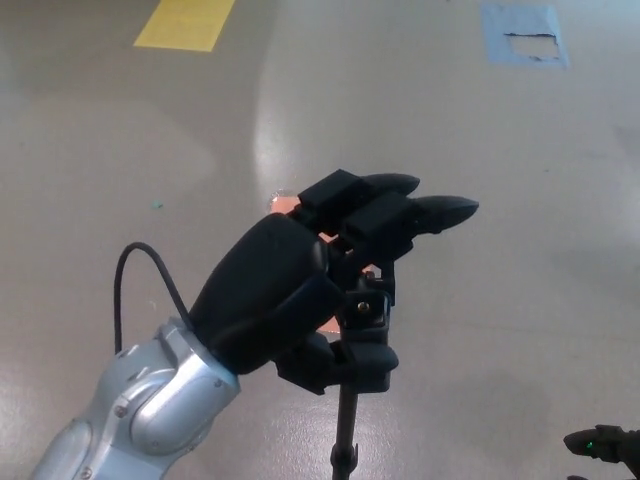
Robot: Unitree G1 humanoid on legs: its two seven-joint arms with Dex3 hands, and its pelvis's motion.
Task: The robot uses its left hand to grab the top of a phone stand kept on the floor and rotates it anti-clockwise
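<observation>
A black phone stand [366,322] rises from the floor on a thin pole, its clamp head near the lower middle of the head view. My left hand [300,290] reaches in from the lower left and surrounds the clamp head. Its two fingers [420,210] stretch out straight past the top of the stand, and the thumb [352,362] lies against the stand's near side below the head. The fingers are still spread, not closed around it. Only the tip of my right hand [603,444] shows at the bottom right corner.
A small orange patch [288,205] on the grey floor lies behind the left hand. A yellow floor marking [186,22] sits at the top left and a blue patch [525,34] at the top right.
</observation>
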